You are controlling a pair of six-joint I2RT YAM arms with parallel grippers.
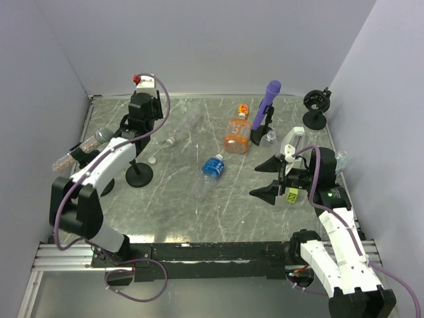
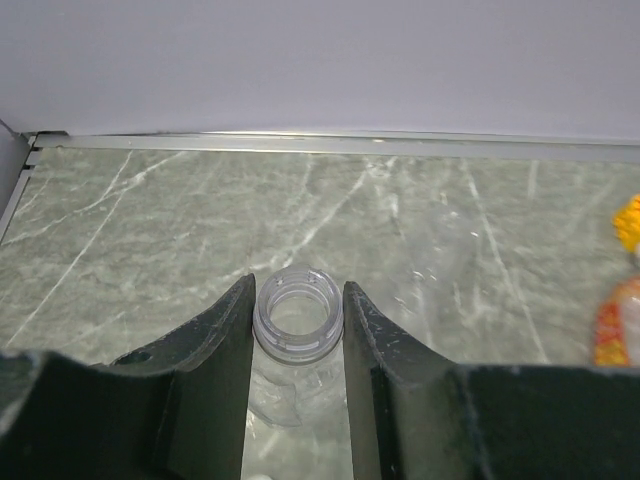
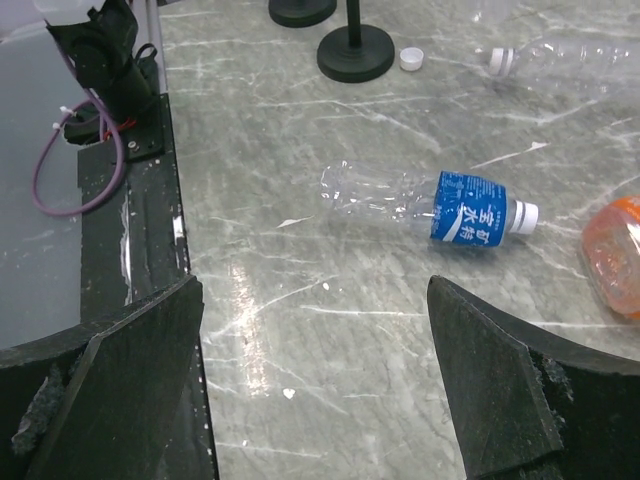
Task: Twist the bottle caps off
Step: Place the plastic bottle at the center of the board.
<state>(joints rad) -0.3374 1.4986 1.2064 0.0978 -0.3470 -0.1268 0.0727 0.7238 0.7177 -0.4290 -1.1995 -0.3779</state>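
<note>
**Top view:** the blue-label bottle (image 1: 211,173) lies flat on the tabletop (image 1: 199,112). Its long axis runs diagonally, with the cap end far-right and the base near-left. The right tool (image 1: 267,179) is just to its right, jaws wide apart and empty, mouth facing the bottle. The left arm (image 1: 109,162) reaches well off to the far-left of that bottle, with its working end hidden under the wrist. So the right arm is the nearer one. The orange bottle (image 1: 236,136) lies just beyond the blue-label bottle.

**Left wrist:** the left tool (image 2: 297,288) is clamped on the neck of a clear bottle (image 2: 297,322). The mouth ring is open, with no cap on it, so this one looks done. The blue-label bottle is not in this view.

**Right wrist:** the blue-label bottle sits straight ahead of the right tool's open gap, lying crosswise to the approach. Its white cap (image 3: 527,214) is on, at the right-hand end in this view. Beyond the bottle are a loose cap (image 3: 411,58) and a second clear bottle (image 3: 570,55), which is capped.

**My read:** the cap sits off to one side of the approach line, not on it. The right tool would need to shift toward the cap end and turn to line up with the bottle's long axis. Nothing braces the body, and the left tool is occupied, so the bottle would likely just spin.
</note>
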